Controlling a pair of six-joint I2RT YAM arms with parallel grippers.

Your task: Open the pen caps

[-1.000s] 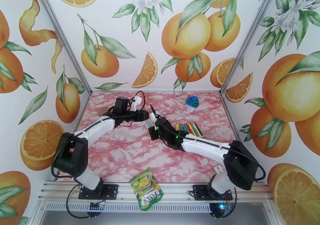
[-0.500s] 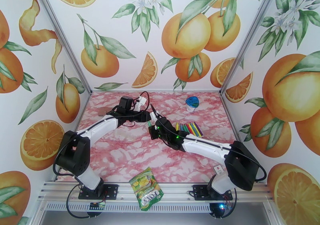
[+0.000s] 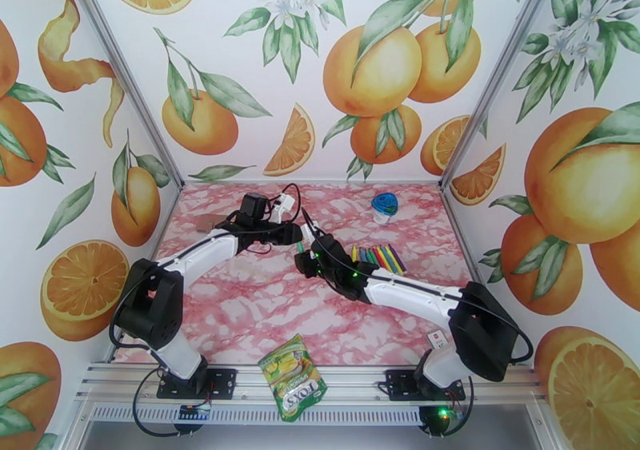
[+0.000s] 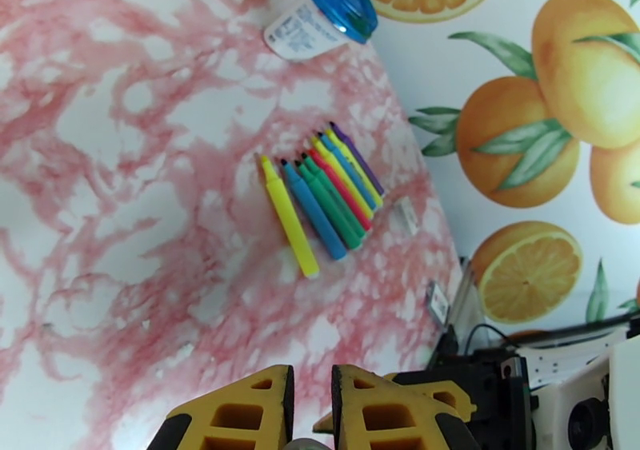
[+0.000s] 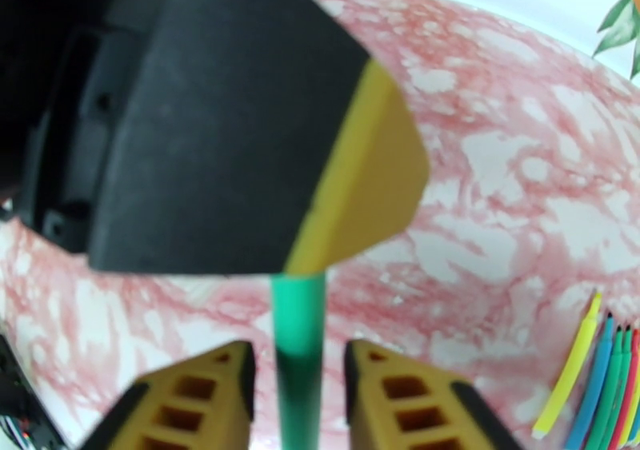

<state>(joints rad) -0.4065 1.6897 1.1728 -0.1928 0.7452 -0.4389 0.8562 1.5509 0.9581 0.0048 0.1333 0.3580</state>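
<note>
A green pen [image 5: 298, 324] stands upright above the middle of the table. My left gripper [image 3: 296, 236] is shut on its upper end, so the cap end is hidden between the black and yellow fingers [image 5: 352, 180]. In the left wrist view the left gripper [image 4: 312, 373] shows only a thin slit between its pads. My right gripper [image 5: 298, 357] is around the lower barrel, open, with a small gap on each side of the pen. In the top view it [image 3: 303, 261] sits just below the left one. A row of several coloured pens [image 4: 324, 192] lies on the table to the right.
A small blue-lidded container [image 3: 385, 205] lies at the back right. A green-yellow snack packet [image 3: 294, 376] rests on the near edge between the arm bases. The pen row [image 3: 379, 258] lies just right of the right wrist.
My left gripper moved right onto the pen's top and shut on it. My right gripper, shut on the pen before, has parted its jaws.
</note>
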